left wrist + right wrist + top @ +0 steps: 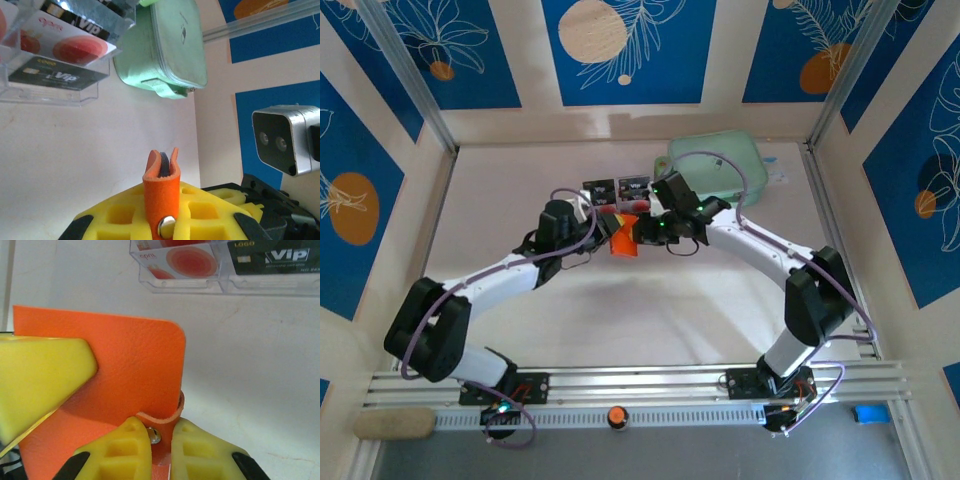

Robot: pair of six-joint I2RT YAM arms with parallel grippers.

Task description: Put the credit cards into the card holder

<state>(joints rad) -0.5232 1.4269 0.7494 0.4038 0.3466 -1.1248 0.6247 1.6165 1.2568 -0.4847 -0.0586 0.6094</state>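
Observation:
The orange-red card holder (624, 240) hangs above the table's middle, held between both grippers. My left gripper (605, 228) is shut on it: in the left wrist view the card holder (162, 182) stands edge-on between the yellow fingers (112, 215), snap button facing the camera, grey lining showing at its top. My right gripper (162, 440) is shut on the holder's snap strap, with the broad orange flap (125, 365) above its fingers. The credit cards (617, 187) stand in a clear rack behind, black and white-red halves visible (60, 77) (192, 260).
A mint-green zip pouch (715, 165) lies at the back right, just beyond the clear card rack (50, 92). The right wrist camera housing (287, 140) sits close on the right of the left wrist view. Blue patterned walls surround the table.

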